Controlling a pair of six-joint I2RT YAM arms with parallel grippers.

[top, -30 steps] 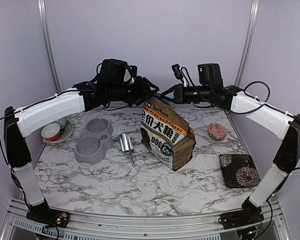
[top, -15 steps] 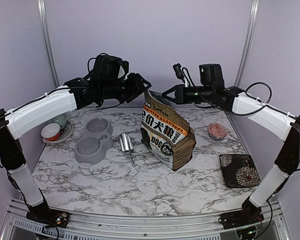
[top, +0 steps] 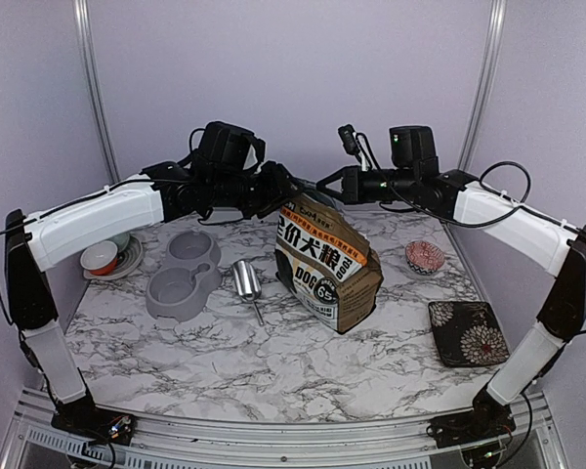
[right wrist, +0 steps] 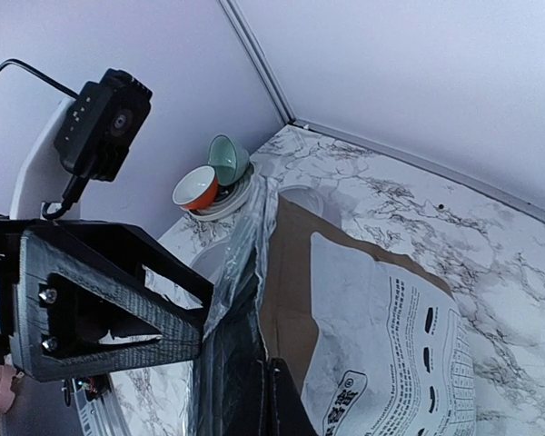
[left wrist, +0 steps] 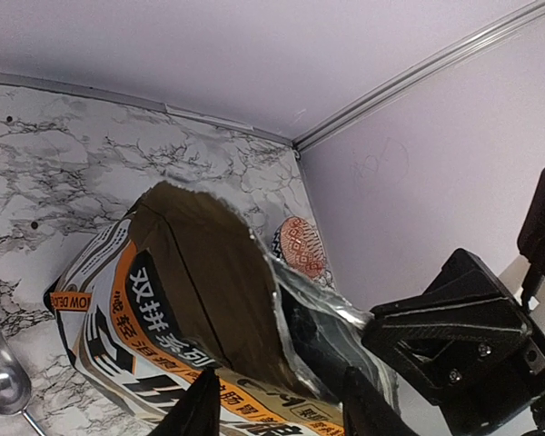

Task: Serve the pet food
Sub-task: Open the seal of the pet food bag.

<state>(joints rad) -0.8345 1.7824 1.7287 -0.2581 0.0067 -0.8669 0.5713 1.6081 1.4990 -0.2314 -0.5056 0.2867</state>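
Left arm [top: 96, 221] raised, elbow bent, reaching inward, left tool [left wrist: 277, 411] fingers spread apart, right arm [top: 513, 223] raised, reaching inward, right tool [right wrist: 265, 404] fingers pinched together on bag [right wrist: 372, 300] rim, tools near each other

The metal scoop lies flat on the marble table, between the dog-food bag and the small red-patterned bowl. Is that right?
Not quite. The metal scoop does lie flat on the marble table, but on the bag's other side: between the dog-food bag and the grey double feeder. The red-patterned bowl sits alone beyond the bag. The top external view shows this.
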